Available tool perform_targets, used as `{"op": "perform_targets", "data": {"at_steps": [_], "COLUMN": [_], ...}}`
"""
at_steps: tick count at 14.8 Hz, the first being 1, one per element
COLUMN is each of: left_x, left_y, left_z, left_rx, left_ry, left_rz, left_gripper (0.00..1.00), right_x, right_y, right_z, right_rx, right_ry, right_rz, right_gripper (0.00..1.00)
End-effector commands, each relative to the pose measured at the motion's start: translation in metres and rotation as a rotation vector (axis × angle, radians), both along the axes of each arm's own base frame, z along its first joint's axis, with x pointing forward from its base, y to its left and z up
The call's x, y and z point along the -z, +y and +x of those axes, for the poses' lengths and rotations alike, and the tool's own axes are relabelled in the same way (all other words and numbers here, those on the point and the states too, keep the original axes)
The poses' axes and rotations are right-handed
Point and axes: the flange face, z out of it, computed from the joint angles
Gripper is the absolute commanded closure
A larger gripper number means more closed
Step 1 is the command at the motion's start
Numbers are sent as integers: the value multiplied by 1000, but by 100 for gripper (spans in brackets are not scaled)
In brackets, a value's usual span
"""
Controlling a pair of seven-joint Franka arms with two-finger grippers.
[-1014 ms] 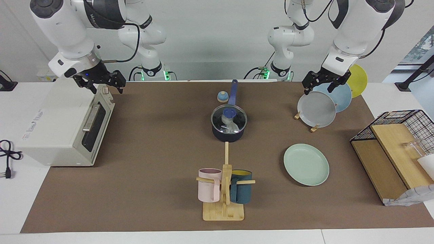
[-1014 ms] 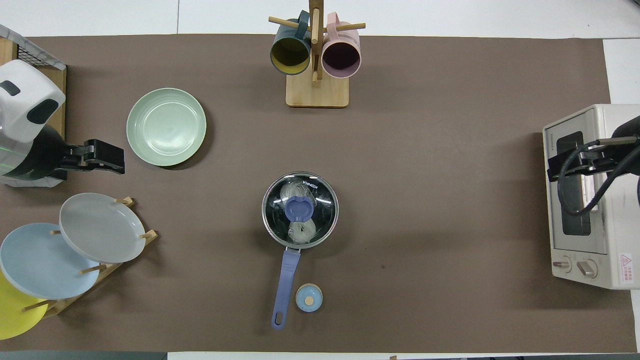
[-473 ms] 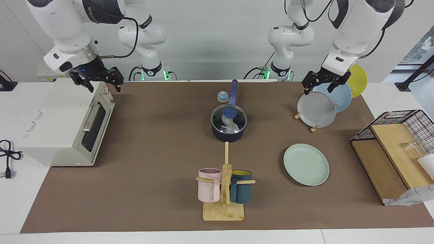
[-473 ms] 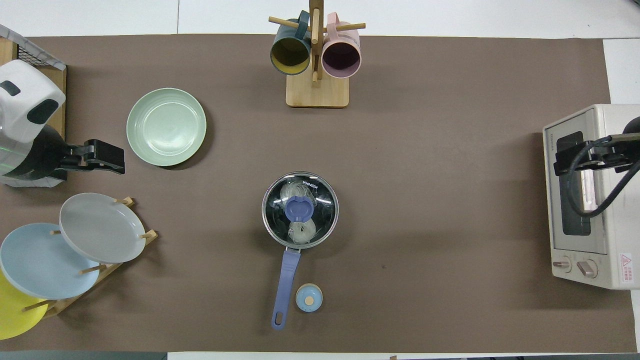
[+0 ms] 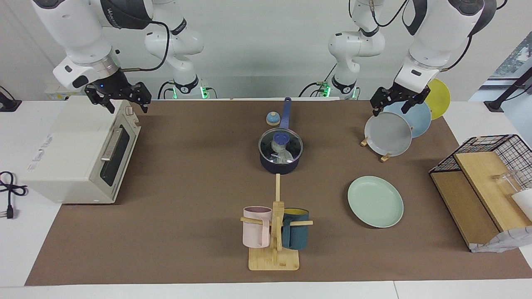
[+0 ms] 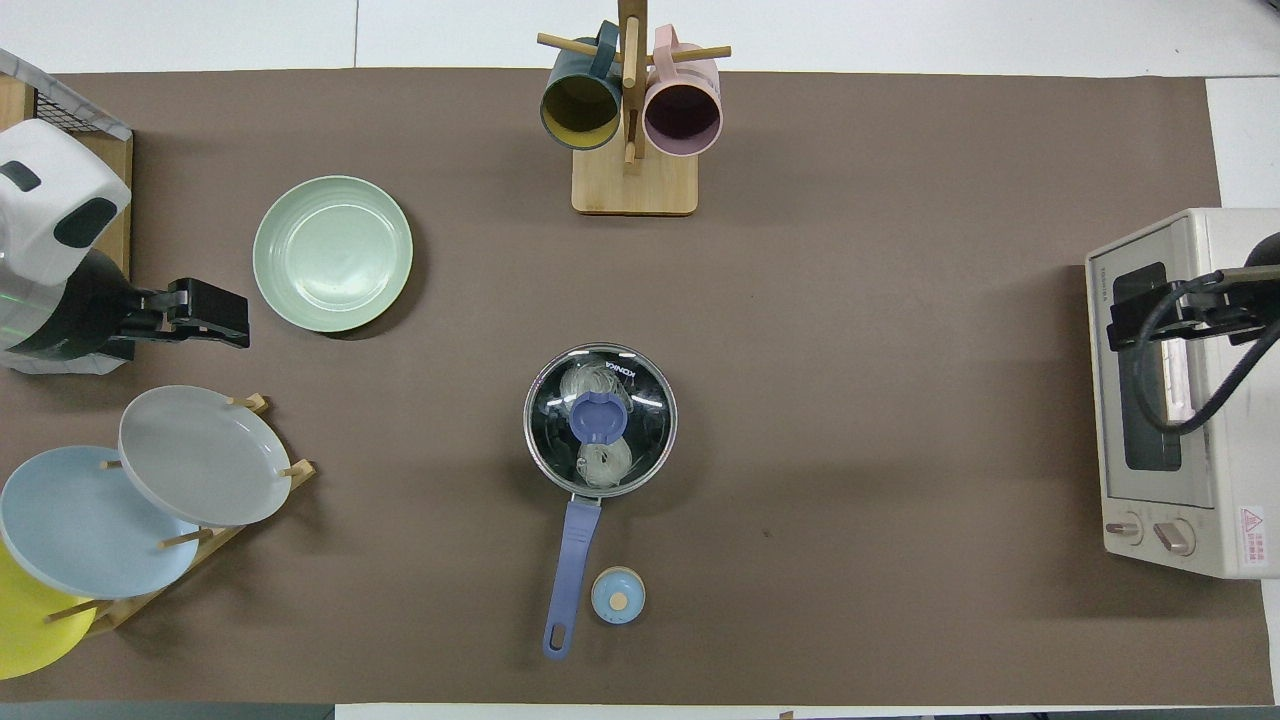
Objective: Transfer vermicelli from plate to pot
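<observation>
The vermicelli (image 6: 598,462) lies inside the pot (image 5: 279,165), two pale nests seen through the glass lid (image 6: 640,420) that sits shut on it. The pot stands at the middle of the brown mat (image 6: 850,420), its long handle pointing toward the robots' edge. The plate (image 6: 332,253) is bare, lying toward the left arm's end of the mat, closer to the edge away from the robots.

As I judge it, the transfer is done: nothing is left on the plate, and the pot is already covered. The next move calls for little more than both arms keeping clear.

The left gripper (image 5: 395,101) hangs over the plate rack (image 6: 205,525) near the corner at the left arm's end, fingers parted and holding nothing. The right gripper (image 5: 123,98) is up over the toaster oven (image 5: 79,153) at the right arm's end, fingers spread and empty.

A small blue timer (image 6: 618,595) sits just beside the pot's handle. The mug tree (image 5: 274,232), with a pink mug (image 5: 256,226) and a teal mug (image 5: 296,232), stands at the edge away from the robots. Nothing crowds the pot.
</observation>
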Motion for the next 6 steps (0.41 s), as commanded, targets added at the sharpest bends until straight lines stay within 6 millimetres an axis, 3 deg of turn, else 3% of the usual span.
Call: {"op": "perform_targets", "data": {"at_steps": [1,6], "left_x": [-4,-4], "left_y": [3,3], "left_z": [-4,-4], "left_rx": [-13,-13], "left_ry": [1,0], "left_rz": [-8,-8], "left_gripper": [0,0], "right_x": [-4,-4], "right_y": [1,2], "right_z": [2,2], "right_rx": [-10,-15], "right_ry": [-34,-29], "right_rz": [43,30], "right_gripper": [0,0]}}
